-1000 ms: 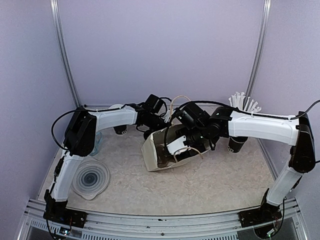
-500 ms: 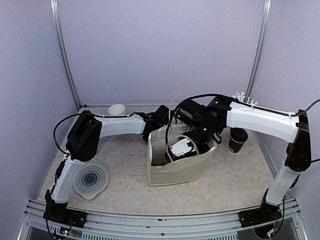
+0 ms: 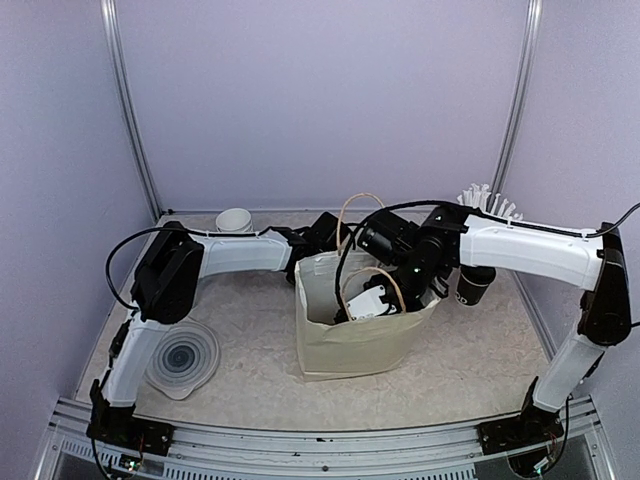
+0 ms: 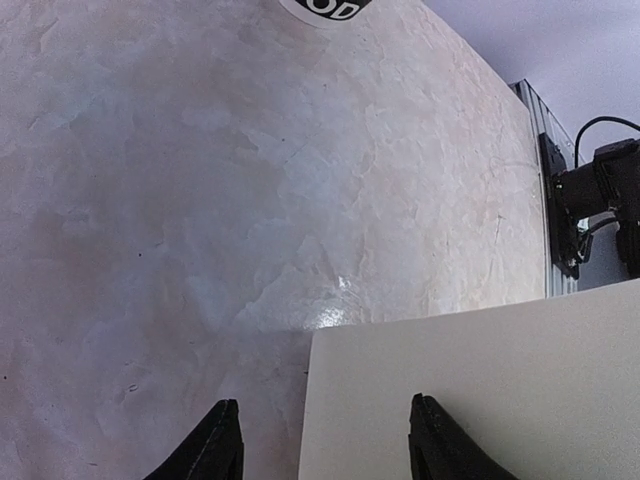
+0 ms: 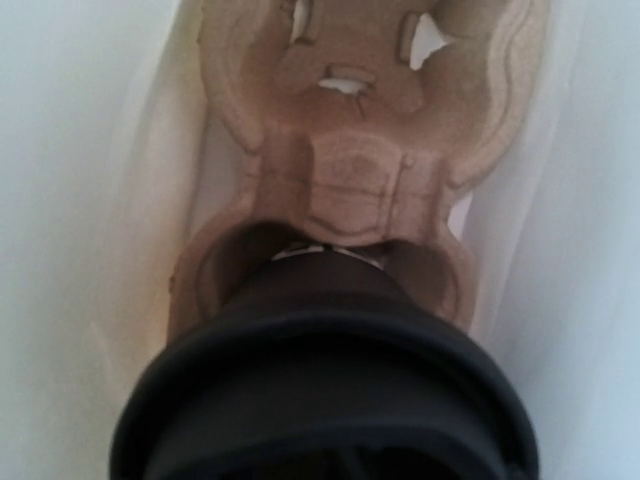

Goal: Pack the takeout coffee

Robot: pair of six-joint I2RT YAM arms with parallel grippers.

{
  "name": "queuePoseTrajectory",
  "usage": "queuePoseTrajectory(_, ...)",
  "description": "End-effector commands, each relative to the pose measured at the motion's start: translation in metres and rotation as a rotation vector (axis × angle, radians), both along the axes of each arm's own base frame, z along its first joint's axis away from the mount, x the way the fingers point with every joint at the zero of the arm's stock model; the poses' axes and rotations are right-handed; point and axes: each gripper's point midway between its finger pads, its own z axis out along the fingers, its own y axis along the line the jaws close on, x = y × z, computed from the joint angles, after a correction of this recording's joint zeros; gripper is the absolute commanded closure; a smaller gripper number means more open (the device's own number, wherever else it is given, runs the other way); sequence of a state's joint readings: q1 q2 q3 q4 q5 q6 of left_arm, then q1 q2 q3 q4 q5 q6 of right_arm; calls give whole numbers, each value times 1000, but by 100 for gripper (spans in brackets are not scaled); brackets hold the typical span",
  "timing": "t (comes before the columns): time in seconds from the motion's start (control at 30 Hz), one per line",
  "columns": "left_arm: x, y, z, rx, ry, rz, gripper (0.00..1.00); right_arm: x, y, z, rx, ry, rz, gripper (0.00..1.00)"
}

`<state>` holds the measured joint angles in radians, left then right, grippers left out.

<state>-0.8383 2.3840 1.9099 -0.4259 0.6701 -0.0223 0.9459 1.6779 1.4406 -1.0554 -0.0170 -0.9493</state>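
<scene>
Right gripper (image 3: 368,303), inside paper bag (image 3: 350,345), appears clamped on lidded cup (image 5: 320,380) in pulp carrier (image 5: 355,180). Left gripper (image 4: 322,445) stands parted, empty

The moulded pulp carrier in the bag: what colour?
Pale brown moulded pulp carrier; best seen in right wrist view.

The left arm (image 3: 235,252) and the right arm (image 3: 520,250) are smooth white tubes joined by chunky black joint housings (image 3: 165,270), thin black cables (image 3: 107,265) loop along them, and the left gripper (image 4: 323,402) ends in two pointed black fingers (image 4: 222,448).
</scene>
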Motion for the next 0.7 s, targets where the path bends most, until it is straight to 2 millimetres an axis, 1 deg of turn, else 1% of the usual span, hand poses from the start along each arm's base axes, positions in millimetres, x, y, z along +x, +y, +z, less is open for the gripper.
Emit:
queuePoseTrajectory(0.0, 9, 6, 36, -74, -10, 34, 43, -18, -19, -31, -74, 91, -8, 62)
queuePoseTrajectory(0.03, 15, 9, 42, -88, -19, 50, 43, -20, -21, -34, -81, 98, -8, 62)
queuePoseTrajectory(0.1, 26, 18, 48, -100, -23, 90, 42, -22, -22, -37, -91, 107, -5, 62)
queuePoseTrajectory(0.13, 31, 22, 55, -115, -28, 108, 42, -22, -23, -37, -92, 111, -6, 62)
queuePoseTrajectory(0.23, 46, 38, 67, -145, -33, 160, 41, -27, -23, -37, -99, 137, -1, 62)
queuePoseTrajectory(0.27, 50, 42, 77, -163, -45, 174, 41, -29, -24, -38, -102, 149, 1, 61)
queuePoseTrajectory(0.33, 58, 52, 89, -179, -61, 204, 41, -33, -25, -38, -106, 172, 4, 60)
queuePoseTrajectory(0.37, 62, 57, 99, -188, -77, 221, 41, -35, -25, -38, -106, 182, 6, 59)
queuePoseTrajectory(0.43, 70, 68, 112, -191, -108, 259, 40, -39, -24, -35, -101, 203, 14, 57)
queuePoseTrajectory(0.47, 74, 74, 115, -187, -120, 282, 40, -40, -23, -32, -91, 206, 18, 57)
queuePoseTrajectory(0.53, 79, 89, 140, -202, -174, 328, 40, -40, -19, -25, -70, 208, 23, 55)
queuePoseTrajectory(0.57, 78, 94, 147, -200, -202, 339, 40, -40, -17, -21, -60, 209, 21, 55)
queuePoseTrajectory(0.6, 74, 100, 167, -215, -250, 343, 39, -40, -15, -17, -52, 215, 22, 55)
queuePoseTrajectory(0.63, 71, 106, 176, -212, -285, 350, 39, -41, -14, -13, -42, 220, 25, 55)
queuePoseTrajectory(0.67, 64, 112, 191, -220, -320, 350, 38, -43, -12, -10, -32, 230, 31, 55)
